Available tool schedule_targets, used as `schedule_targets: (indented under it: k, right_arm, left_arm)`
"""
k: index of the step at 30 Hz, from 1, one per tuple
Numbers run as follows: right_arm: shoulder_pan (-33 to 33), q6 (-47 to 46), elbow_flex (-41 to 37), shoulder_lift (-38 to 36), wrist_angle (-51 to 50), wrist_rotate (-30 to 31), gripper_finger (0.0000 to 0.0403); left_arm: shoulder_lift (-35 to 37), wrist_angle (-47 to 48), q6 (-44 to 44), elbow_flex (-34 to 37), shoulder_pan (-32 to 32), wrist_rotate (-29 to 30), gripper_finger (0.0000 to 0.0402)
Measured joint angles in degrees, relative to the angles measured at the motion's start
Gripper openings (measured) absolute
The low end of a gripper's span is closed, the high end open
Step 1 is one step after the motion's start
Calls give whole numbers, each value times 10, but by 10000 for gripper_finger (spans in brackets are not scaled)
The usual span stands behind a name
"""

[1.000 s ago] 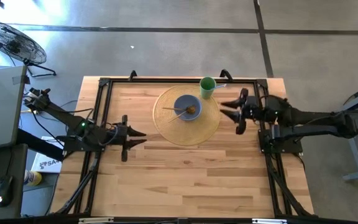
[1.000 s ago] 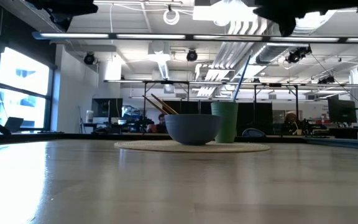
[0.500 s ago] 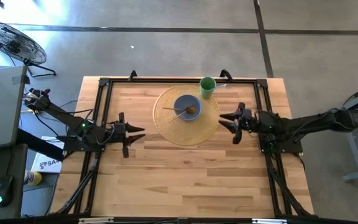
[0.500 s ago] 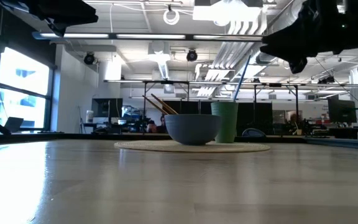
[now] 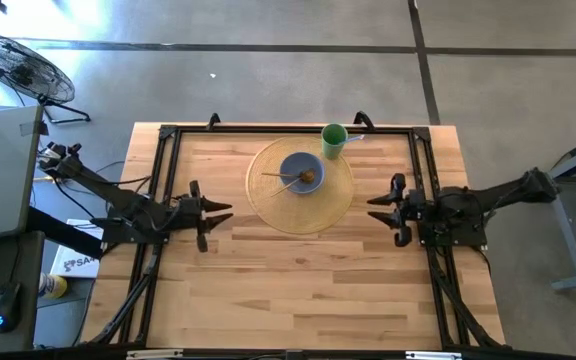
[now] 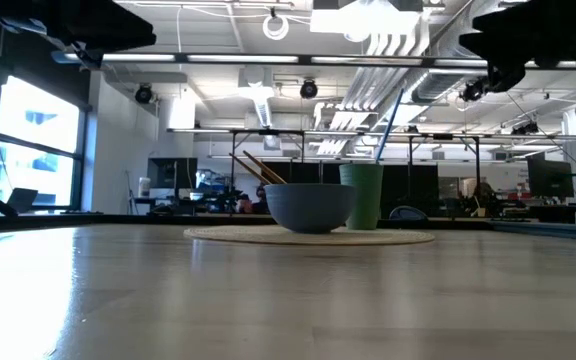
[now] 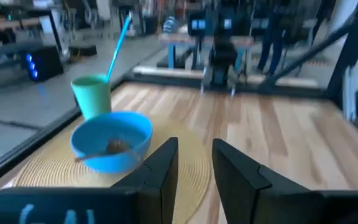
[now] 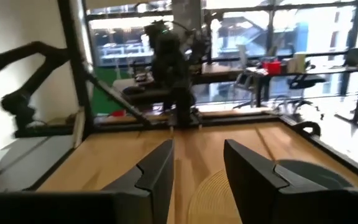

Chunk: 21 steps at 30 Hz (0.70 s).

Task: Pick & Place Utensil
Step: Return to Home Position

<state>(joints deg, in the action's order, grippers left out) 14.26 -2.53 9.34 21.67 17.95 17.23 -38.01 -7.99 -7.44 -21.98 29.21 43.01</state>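
Note:
A blue bowl (image 5: pixel 301 172) stands in the middle of a round woven placemat (image 5: pixel 268 205). Wooden chopsticks (image 5: pixel 280 181) lean in the bowl with their ends over its rim, beside a brown lump. A green cup (image 5: pixel 334 139) stands at the mat's far edge, and a long blue utensil (image 6: pixel 388 125) leans out of it. My left gripper (image 5: pixel 218 212) hovers open left of the mat, pointing at the bowl (image 7: pixel 110 140). My right gripper (image 5: pixel 378 208) hovers open right of the mat, pointing left. Neither touches anything.
A black frame (image 5: pixel 268 130) runs along the table's far, left and right sides. Bare wood (image 5: pixel 298 280) lies between the mat and the near edge. A fan (image 5: pixel 18 65) and a desk stand on the floor to the left.
My right gripper has drawn back from beside the green cup toward the table's near edge, ending right of the mat, still open. The bowl, chopsticks, cup and blue utensil have stayed in place.

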Motion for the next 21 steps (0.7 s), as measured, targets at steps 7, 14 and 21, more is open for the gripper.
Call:
schedule_targets:
  k: [7, 14, 21]
  right_arm:
    - [-20, 8, -9, -112, -86, -22, 134]
    - [-23, 31, -43, -178, -102, -62, 134]
    - [-23, 25, -79, -214, -106, -50, 134]
  left_arm:
    - [58, -75, 32, 52, -40, -65, 96]
    - [89, -74, 31, 83, -100, -103, 96]
    - [170, -17, 32, 87, -112, -130, 96]
